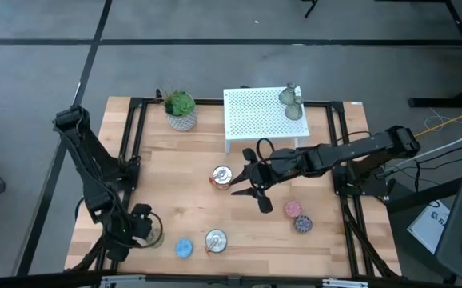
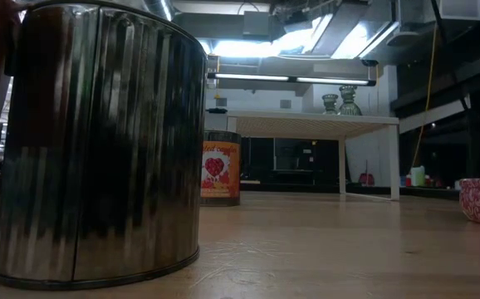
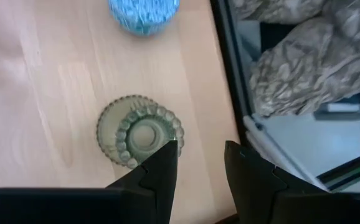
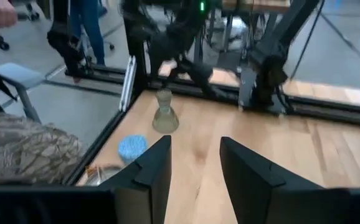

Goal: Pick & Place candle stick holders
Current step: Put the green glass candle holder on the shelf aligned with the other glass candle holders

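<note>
Gripping: a holder point(image 3: 139, 132) is to be taken upright by its narrow top, centred between the fingers.
Holder: stood near the bench point(image 1: 175, 192) corner, beside a blue disc point(image 3: 144, 14).
Left gripper point(image 3: 200, 163): parted, empty, poised above.
Right gripper point(image 4: 195, 163): parted, empty, mid-bench.

We see two candle stick holders point(image 1: 291, 102) on the rack point(image 1: 255, 120) at upper centre, a third point(image 1: 149, 234) lower left beside the disc point(image 1: 184, 249)
</note>
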